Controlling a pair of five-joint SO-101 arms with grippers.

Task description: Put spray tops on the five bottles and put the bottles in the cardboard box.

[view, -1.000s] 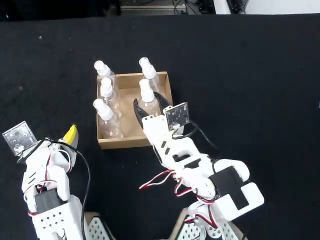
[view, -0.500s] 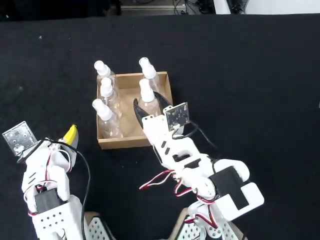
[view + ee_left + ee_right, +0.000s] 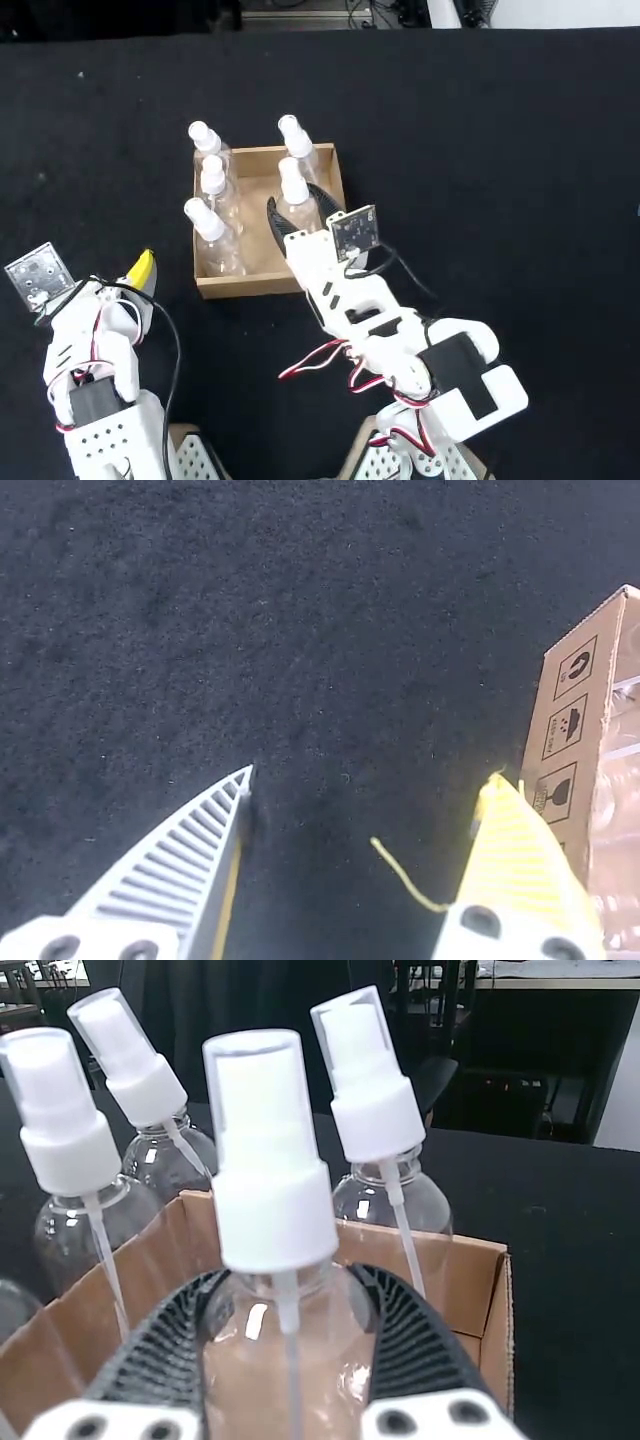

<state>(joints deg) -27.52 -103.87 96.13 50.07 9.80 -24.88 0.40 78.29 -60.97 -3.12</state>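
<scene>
Holding still this past second, the right gripper (image 3: 293, 200) is staying clamped on the fifth capped bottle (image 3: 275, 1260) standing in the cardboard box (image 3: 250, 283) with four others (image 3: 212, 180), the left gripper (image 3: 370, 777) idling spread apart nearby, so probably only release is remaining.

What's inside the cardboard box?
Five clear bottles with white spray tops stand in the cardboard box. The right gripper is clamped around one bottle, covering its sides. The box floor between the bottles is visible.
</scene>
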